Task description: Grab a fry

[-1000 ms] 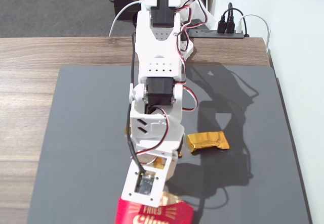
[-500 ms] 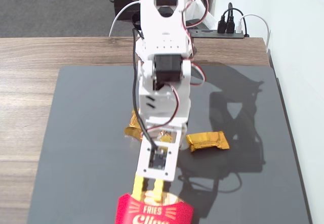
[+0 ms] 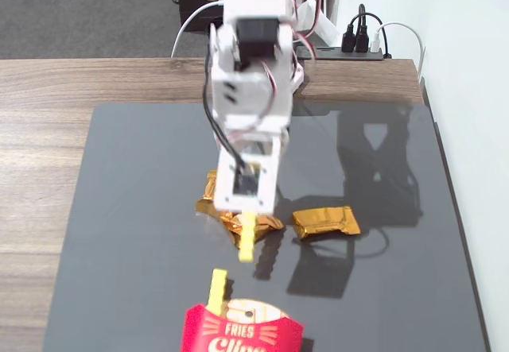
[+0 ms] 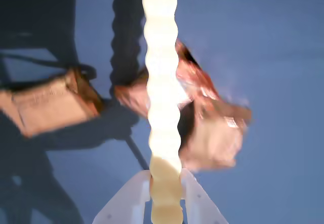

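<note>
My gripper (image 3: 248, 215) (image 4: 164, 181) is shut on a pale-yellow crinkle-cut fry (image 3: 248, 239) (image 4: 162, 82). The fry hangs down from the white fingers (image 4: 136, 193), lifted above the dark mat. In the wrist view it runs from the jaws up past the top edge. A second, straighter yellow fry (image 3: 215, 290) sticks out of the red fries box (image 3: 242, 332) at the bottom of the fixed view.
Crumpled gold foil wrappers lie on the mat: one (image 3: 326, 221) to the right of the gripper, another (image 3: 227, 213) partly hidden behind it. The grey mat (image 3: 119, 209) covers a wooden table (image 3: 40, 129). Cables and a power strip (image 3: 358, 46) sit at the back.
The arm has risen and pulled back from the red box, lifting the crinkle-cut fry out of it; the gripper now hangs over the gold wrappers.
</note>
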`<state>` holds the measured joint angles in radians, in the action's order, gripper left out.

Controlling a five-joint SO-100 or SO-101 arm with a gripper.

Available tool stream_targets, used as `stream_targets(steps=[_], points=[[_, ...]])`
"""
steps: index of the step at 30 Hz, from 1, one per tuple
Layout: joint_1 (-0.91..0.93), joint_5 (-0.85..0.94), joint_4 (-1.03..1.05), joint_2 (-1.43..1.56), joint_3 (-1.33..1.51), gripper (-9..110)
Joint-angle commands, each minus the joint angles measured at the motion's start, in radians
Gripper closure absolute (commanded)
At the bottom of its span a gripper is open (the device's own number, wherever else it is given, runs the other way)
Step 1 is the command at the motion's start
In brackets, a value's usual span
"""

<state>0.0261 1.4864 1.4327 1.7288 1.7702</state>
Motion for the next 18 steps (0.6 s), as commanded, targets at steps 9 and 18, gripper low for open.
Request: stream_targets(steps=[9,18], points=[[0.025,0.063,0.238,0.314,-0.081,101],[0.032,0.098,0.334,0.377,-0.153,101]])
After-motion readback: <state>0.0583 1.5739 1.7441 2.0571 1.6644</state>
